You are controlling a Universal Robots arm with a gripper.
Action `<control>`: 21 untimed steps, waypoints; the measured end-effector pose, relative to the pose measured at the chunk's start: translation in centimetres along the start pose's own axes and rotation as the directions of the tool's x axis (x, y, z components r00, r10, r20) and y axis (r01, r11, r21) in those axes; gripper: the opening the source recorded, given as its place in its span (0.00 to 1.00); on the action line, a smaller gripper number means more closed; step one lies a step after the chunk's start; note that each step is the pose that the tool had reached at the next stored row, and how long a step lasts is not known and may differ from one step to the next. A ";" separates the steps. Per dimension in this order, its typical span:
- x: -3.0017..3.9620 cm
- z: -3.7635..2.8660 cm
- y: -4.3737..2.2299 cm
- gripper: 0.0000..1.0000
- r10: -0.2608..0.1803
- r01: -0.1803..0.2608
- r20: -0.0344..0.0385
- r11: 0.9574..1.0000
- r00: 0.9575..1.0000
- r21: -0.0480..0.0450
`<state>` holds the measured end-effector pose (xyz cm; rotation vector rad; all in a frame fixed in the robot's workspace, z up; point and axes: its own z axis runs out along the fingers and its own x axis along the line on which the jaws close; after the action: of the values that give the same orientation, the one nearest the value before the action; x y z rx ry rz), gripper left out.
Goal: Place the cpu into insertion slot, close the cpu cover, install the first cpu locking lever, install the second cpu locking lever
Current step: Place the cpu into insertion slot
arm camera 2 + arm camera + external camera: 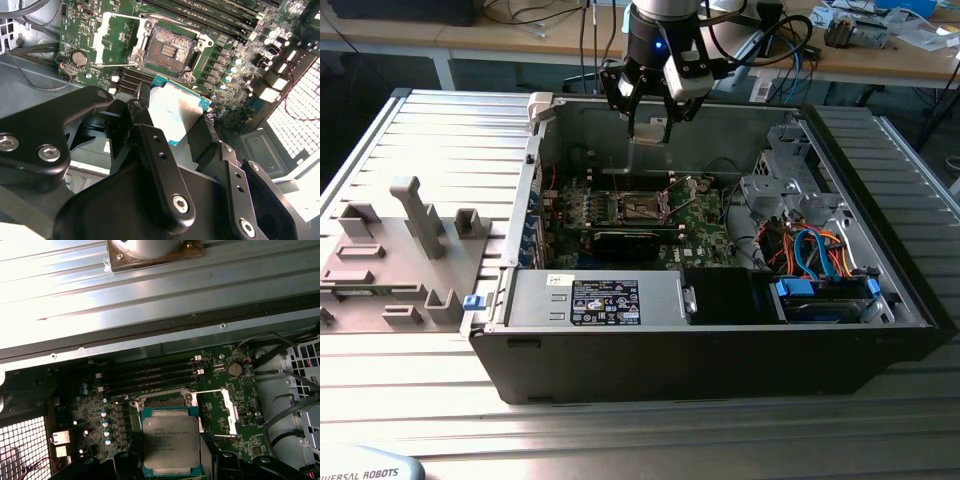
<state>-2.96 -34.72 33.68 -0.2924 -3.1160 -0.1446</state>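
I have the pincer clenched on the cpu, gripping two opposite edges. The chip hangs in the air above the insertion slot, clear of it. The cpu cover is open, just beside the slot. In the first wrist view the cpu hides part of the slot — can't make out the levers.

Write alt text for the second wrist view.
The black claw grips the cpu by its edges, silver top showing, over the green motherboard. Beyond it the insertion slot sits empty, with the cpu cover lying open beside it.
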 end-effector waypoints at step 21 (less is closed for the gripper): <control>0.00 0.05 0.00 0.54 0.023 -0.023 0.002 1.000 1.000 0.000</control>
<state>-2.96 -34.72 33.62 -0.3289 -3.1134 -0.1445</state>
